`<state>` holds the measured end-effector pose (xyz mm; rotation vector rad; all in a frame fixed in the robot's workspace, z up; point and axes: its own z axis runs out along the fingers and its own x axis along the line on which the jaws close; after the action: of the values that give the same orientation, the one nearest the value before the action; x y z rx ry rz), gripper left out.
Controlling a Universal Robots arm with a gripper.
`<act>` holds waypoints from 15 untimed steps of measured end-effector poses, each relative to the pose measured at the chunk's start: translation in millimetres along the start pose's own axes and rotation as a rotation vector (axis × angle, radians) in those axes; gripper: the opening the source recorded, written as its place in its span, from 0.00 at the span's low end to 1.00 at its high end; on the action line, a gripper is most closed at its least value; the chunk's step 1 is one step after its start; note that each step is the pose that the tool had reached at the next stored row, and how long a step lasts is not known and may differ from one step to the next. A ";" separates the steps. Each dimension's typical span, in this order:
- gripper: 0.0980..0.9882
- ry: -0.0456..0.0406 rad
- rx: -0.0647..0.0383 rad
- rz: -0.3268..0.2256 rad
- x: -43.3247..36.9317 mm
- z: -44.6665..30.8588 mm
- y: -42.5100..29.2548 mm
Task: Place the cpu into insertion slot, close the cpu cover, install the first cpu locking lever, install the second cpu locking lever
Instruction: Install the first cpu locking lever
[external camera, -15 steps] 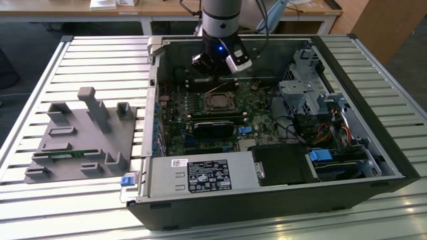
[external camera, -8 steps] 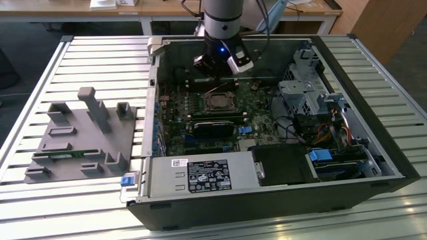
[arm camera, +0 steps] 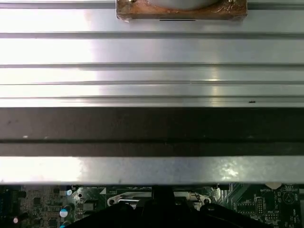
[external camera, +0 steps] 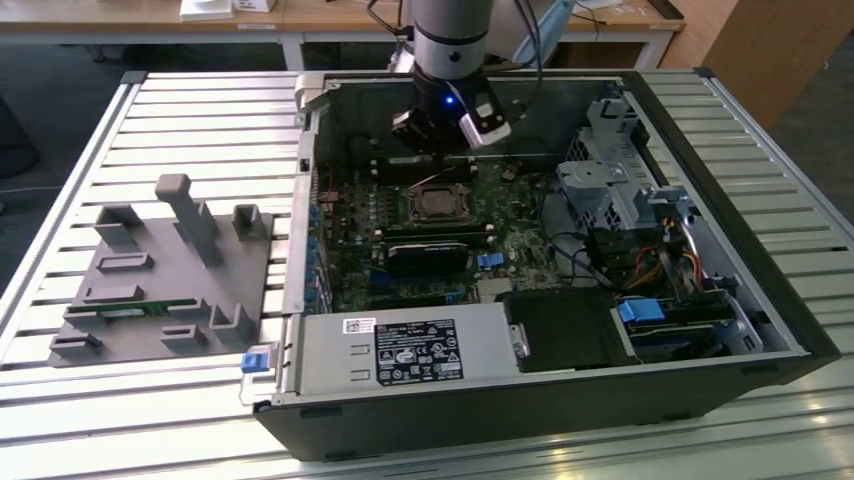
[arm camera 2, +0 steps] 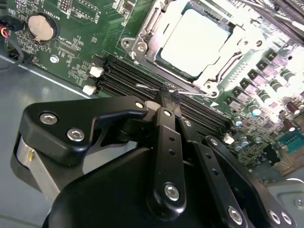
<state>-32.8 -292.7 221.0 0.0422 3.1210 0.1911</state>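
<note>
Counts: one arm, one gripper (external camera: 434, 150). One computer case (external camera: 534, 410) lies open side up on one slatted table (external camera: 80, 420). There is one grey fixture block (external camera: 160, 270), one green motherboard (external camera: 360, 215) and one insertion slot (external camera: 415, 205). Also one cpu (arm camera 2: 192, 40), one cpu cover (arm camera 2: 142, 28) and one coin battery (arm camera 2: 39, 27). At least four white latch tabs (arm camera 2: 96, 71). Three blue plastic tabs (external camera: 645, 312) in the exterior view.

Cpu: seated in the insertion slot, pale metal face up. The cover lies flat over it, and the face shows through the cut-out centre.

Claw: clenched, fingertips (arm camera 2: 164, 97) together just beside the slot's rim, above the long black memory slots (arm camera 2: 118, 78). One thin wire locking lever (arm camera 2: 147, 87) crosses right at the tips. Whether it is pinched or only pressed, I cannot tell.

Edges and room:
- The arm enters through the case's open side.
- The memory slots run along the slot's edge, between the rim and the gripper body.
- A metal drive cage (external camera: 601, 180) stands to the exterior view's right of the slot, near it.
- The fixture block sits well apart from the slot, outside the case to the exterior view's left.

Writing:
- One black-and-white label (external camera: 414, 352) is on the power supply (external camera: 334, 372), on the camera side of the slot. Its print is too small to tell.
- There is fine white print on the board near the battery.
</note>
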 end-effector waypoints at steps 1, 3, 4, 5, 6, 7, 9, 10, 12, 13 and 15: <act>0.01 -0.0001 0.000 0.000 -0.8 0.6 0.4; 0.01 -0.0001 0.000 0.000 -2.8 1.7 0.9; 0.01 0.0000 0.000 0.000 -3.5 2.2 0.9; 0.01 0.0000 0.000 0.000 -4.1 2.6 0.9; 0.01 0.0000 0.000 0.000 -4.7 3.0 0.9; 0.01 0.0001 0.000 0.000 -5.7 3.2 0.9; 0.01 0.0001 0.000 0.000 -7.5 3.4 0.9; 0.01 0.0001 0.000 0.000 -8.2 3.7 0.9; 0.01 -0.0002 0.000 0.000 -8.9 4.5 0.8; 0.01 -0.0001 0.000 0.000 -9.0 5.2 0.8; 0.01 0.0000 0.000 0.000 -9.9 6.6 0.6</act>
<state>-22.7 -291.6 214.6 0.0421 3.1209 0.1908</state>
